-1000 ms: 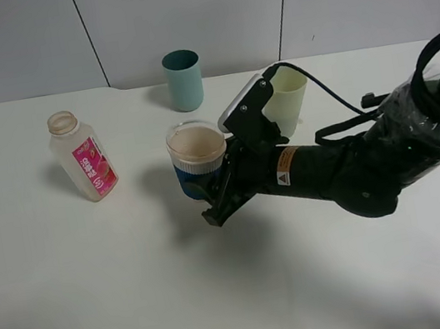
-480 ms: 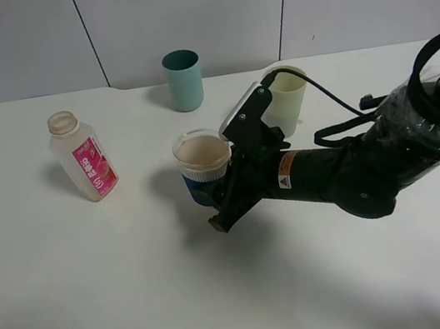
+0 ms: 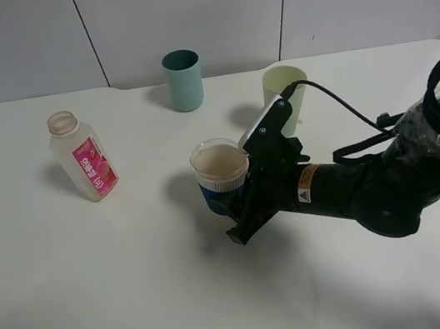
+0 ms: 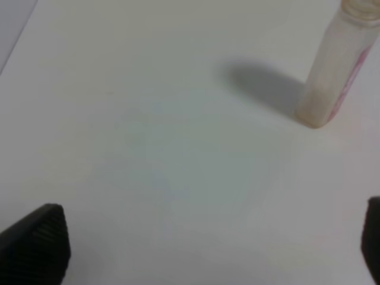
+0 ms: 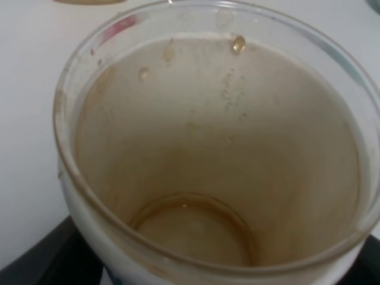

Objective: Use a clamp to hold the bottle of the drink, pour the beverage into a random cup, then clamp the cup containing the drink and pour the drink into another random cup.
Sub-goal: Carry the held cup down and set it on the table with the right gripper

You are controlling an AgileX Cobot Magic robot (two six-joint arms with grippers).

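1. The bottle [image 3: 83, 166] stands upright and uncapped on the tabletop [image 3: 100, 303], well to the left of the blue-sleeved cup [image 3: 222, 177]. It looks empty or nearly so, which suggests the first pour is done.

2. The right end effector [image 3: 241, 212] is clamped on the blue-sleeved cup at its lower half and holds it roughly upright, close above or on the tabletop; which of the two, the pictures do not settle.

3. Inside that cup the right wrist view shows brownish staining on the wall and only a thin pool of brown drink [image 5: 196, 228] at the bottom, with a few drops near the rim. Whether this small amount is all that was poured in, or what is left after a pour, cannot be told.

4. The pale green cup [image 3: 285, 94] stands just behind and to the right of the blue-sleeved cup. Its contents are not visible, so the second pour cannot be confirmed either way.

5. The teal cup [image 3: 184, 79] stands farther behind the blue-sleeved cup, well apart and seemingly unused.

6. The left end effector [image 4: 196, 249] is spread wide and holds nothing, with the bottle ahead of it.

7. The bottle's pink label [image 3: 95, 168] carries white print too small to read. An orange-and-white warning sticker [image 3: 308, 194] sits on the right arm; its text is illegible.
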